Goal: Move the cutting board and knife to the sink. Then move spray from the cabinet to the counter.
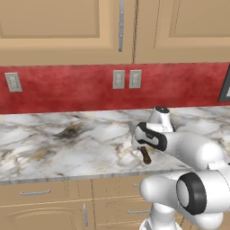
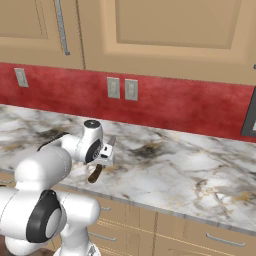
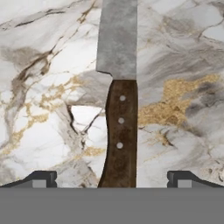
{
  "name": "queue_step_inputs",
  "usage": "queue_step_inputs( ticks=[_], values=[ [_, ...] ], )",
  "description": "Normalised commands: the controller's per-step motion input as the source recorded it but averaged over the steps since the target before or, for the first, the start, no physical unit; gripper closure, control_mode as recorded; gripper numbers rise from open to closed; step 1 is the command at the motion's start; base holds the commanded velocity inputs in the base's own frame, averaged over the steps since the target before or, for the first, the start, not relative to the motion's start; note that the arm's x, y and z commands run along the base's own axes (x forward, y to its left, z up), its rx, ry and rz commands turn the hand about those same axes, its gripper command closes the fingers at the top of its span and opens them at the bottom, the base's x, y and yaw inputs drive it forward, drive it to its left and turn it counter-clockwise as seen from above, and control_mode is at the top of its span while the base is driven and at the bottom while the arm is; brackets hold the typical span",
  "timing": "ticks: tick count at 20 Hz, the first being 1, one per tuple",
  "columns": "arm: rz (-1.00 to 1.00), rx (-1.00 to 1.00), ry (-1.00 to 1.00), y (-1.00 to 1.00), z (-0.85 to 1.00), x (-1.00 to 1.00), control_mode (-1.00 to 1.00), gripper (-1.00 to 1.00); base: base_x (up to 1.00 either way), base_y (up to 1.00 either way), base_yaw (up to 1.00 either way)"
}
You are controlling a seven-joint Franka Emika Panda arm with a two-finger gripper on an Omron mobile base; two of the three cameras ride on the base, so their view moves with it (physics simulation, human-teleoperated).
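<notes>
Two dark fingertips of the white arm's gripper stand spread wide apart, gripping nothing, either side of the dark brown riveted handle of a grey-bladed knife, which lies flat on the white-grey veined marble counter directly below.
</notes>
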Motion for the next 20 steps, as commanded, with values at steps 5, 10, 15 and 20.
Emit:
queue_step_inputs(
  ticks=[5, 10, 15, 20],
  values=[
    [0.00, -0.01, 0.08, 0.01, -0.37, -0.07, -1.00, -1.00, 0.00, 0.00, 0.00],
    [0.00, 0.00, 0.05, 0.10, -0.35, -0.08, -1.00, -1.00, 0.00, 0.00, 0.00],
    [0.00, 0.00, 0.03, 0.06, -0.27, -0.16, -1.00, -1.00, 0.00, 0.00, 0.00],
    [0.00, -0.01, 0.07, 0.00, -0.20, -0.17, -1.00, -1.00, 0.00, 0.00, 0.00]
  ],
)
